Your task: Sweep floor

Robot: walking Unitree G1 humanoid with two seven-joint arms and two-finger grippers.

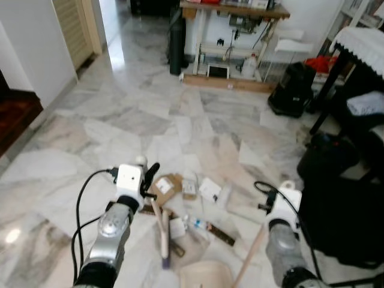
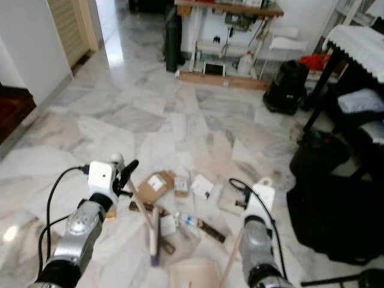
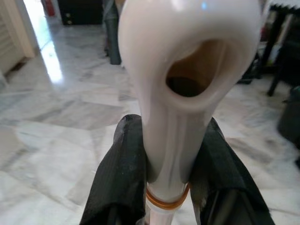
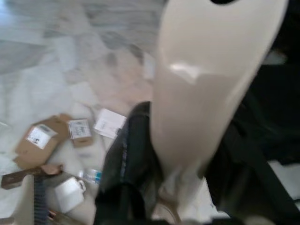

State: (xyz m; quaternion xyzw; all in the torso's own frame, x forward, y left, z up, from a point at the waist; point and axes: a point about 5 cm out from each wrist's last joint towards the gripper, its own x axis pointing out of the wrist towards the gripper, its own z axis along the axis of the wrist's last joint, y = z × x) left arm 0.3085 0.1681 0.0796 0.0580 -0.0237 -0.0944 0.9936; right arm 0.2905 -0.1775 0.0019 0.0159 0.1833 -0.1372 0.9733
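White-and-grey marble floor (image 1: 120, 120) spreads across the room, and a small heap of litter lies on it just ahead of the robot — a flattened brown cardboard box (image 1: 165, 187), white paper packets (image 1: 209, 189), a small plastic bottle (image 1: 197, 224) and a dark strip (image 1: 221, 233). The left gripper (image 3: 166, 154) is clamped on the cream broom handle (image 3: 183, 84), its black fingers (image 3: 123, 168) pressing both sides; the broom (image 1: 162, 231) slants down into the litter. The right gripper (image 4: 183, 159) grasps the cream handle of the dustpan (image 4: 211, 84), whose pale pan (image 1: 207, 275) sits on the floor just beside the broom's head. A black bag (image 1: 345, 222) stands to the right; a wooden table (image 1: 234, 12) stands at the far wall.
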